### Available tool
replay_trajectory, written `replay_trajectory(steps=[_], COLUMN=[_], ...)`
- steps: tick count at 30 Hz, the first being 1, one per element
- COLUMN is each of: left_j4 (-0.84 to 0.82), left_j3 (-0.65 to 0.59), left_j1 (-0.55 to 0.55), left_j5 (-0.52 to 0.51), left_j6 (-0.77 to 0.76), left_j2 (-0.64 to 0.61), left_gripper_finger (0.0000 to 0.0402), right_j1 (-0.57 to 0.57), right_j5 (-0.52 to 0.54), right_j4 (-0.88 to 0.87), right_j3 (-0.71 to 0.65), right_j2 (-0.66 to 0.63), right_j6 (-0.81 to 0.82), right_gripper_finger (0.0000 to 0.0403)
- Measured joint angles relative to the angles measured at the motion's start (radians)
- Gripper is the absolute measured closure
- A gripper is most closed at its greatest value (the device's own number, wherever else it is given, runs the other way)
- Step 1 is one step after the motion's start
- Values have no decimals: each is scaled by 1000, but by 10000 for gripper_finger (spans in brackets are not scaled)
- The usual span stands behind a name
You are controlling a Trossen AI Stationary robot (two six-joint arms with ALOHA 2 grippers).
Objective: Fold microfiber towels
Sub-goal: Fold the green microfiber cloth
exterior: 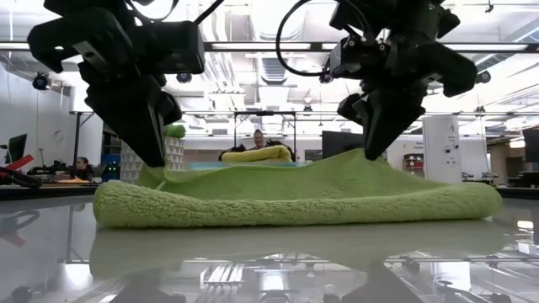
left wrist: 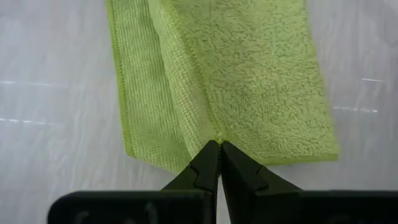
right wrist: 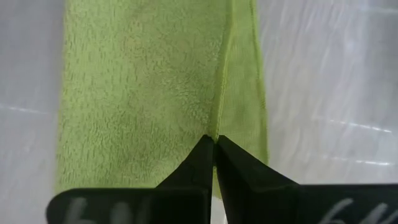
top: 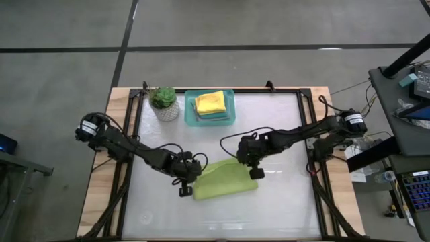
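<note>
A lime green towel (top: 225,180) lies folded in a long strip on the white table, in front of the middle. My left gripper (top: 186,183) is shut at the strip's left end, and my right gripper (top: 256,169) is shut at its right end. In the low view the left gripper (exterior: 156,158) and the right gripper (exterior: 370,153) both point down onto the towel (exterior: 295,198). A yellow towel (top: 209,102) lies on top of other folded cloths in the teal tray (top: 232,114) at the back. The other towels do not show singly. My left gripper pinches the upper layer's hemmed edge (left wrist: 216,132) at the strip's left end between its two fingertips. The fingers come slanting down from the table's left. The towel lies on the table, raised a little at the fingers (exterior: 152,172). My right gripper pinches the upper layer's hemmed edge (right wrist: 214,129) at the strip's right end between its two fingertips. The fingers come slanting down from the right. The towel rests on the table and rises to a low peak at the fingers (exterior: 364,160).
A small potted plant (top: 164,104) stands at the back left, beside the tray. A dark frame (top: 312,134) runs round the white table top. People sit in the room beyond the table (exterior: 257,139).
</note>
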Motion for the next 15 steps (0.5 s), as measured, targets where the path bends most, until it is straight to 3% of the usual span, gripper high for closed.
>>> replay_trajectory(steps=[9,15], left_j4=[-42,-51], left_j3=[0,0], left_j1=[15,31], left_j5=[-2,-48], left_j6=[-60,-45], left_j2=[0,0], left_gripper_finger=[396,346], right_j1=[-12,-14], right_j5=[60,70], right_j4=[13,13], right_j3=[-1,-1], right_j2=[0,0], right_j6=[-27,-12], right_gripper_finger=[349,310])
